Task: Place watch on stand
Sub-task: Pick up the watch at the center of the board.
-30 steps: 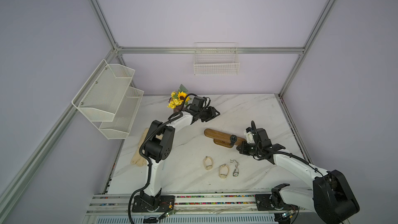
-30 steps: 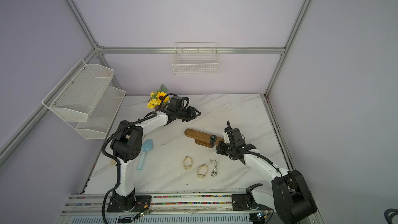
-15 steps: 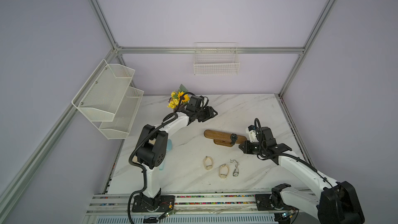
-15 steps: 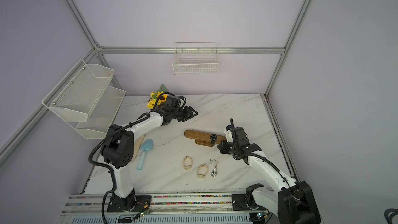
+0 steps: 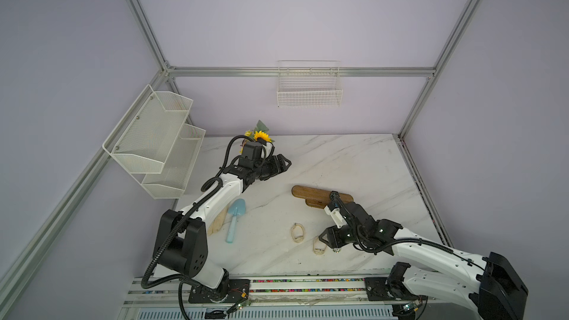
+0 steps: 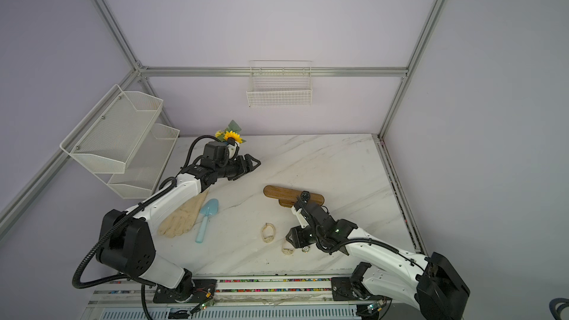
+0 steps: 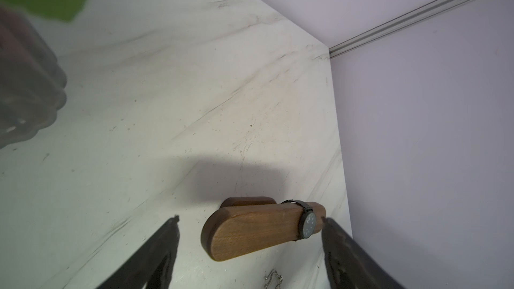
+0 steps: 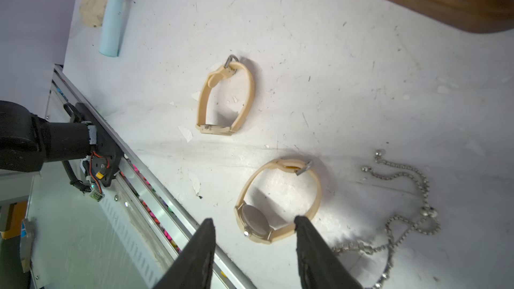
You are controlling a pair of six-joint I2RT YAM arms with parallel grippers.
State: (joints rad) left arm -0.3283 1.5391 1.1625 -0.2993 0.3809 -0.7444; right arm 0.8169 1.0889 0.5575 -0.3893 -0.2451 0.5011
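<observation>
Pincers both spread: right pincer [image 8: 254, 219] has moved from stand [image 6: 278, 193] to beige watch [image 8: 316, 190], left pincer [image 7: 250, 218] aloft.

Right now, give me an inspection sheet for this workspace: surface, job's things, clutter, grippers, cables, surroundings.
Surface: marble tabletop, scuffed, flecked.
Job's things: black watch strapped round the stand; near beige watch and far beige watch lie on the tabletop.
Clutter: silver chain, blue trowel, glove, sunflowers.
Grippers: left gripper open, empty, clear of the stand; right gripper open over the near beige watch.
Cables: black hose loops along the left arm; no snag seen.
Surroundings: wire basket and mesh shelf on the walls.
</observation>
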